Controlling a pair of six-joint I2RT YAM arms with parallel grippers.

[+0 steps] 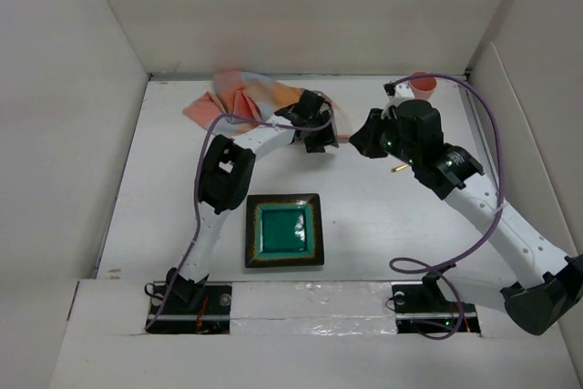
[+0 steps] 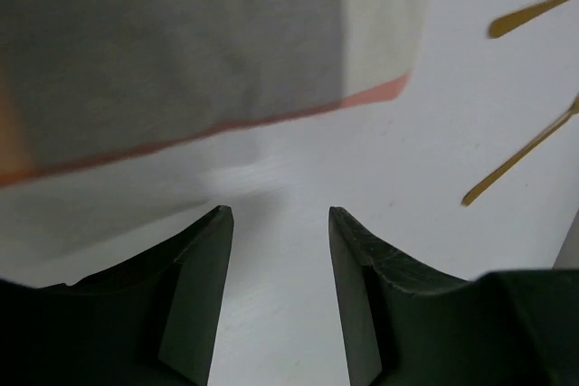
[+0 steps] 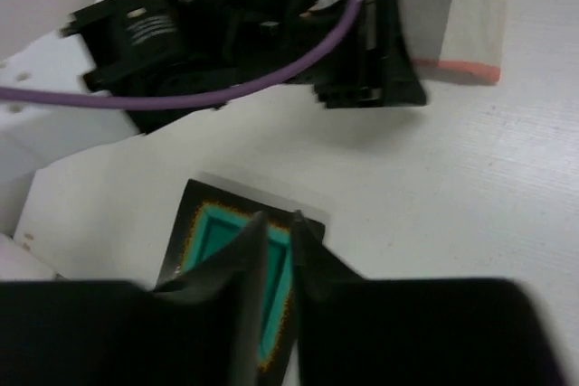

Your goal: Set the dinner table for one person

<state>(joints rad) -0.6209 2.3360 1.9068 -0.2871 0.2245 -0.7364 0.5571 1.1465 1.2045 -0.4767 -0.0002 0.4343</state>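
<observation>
The dinner table (image 1: pixel 173 189) is a white surface with upright white panels around it. A square dark plate with a teal centre (image 1: pixel 284 230) lies near the front middle and shows in the right wrist view (image 3: pixel 210 232). My left gripper (image 1: pixel 321 134) is open and empty (image 2: pixel 280 214), low over the table just before the edge of an orange-and-grey cloth (image 2: pixel 181 51). My right gripper (image 1: pixel 357 141) faces it from the right; its fingers stand almost together with nothing between them (image 3: pixel 279 217). Gold cutlery (image 1: pixel 399 170) lies under the right arm; two handles (image 2: pixel 520 155) show in the left wrist view.
The cloth (image 1: pixel 241 97) lies crumpled at the back left of centre, also in the right wrist view (image 3: pixel 452 15). A pink cup (image 1: pixel 424 86) stands at the back right. Purple cables loop over both arms. The left arm's wrist (image 3: pixel 226 33) is close ahead of my right gripper.
</observation>
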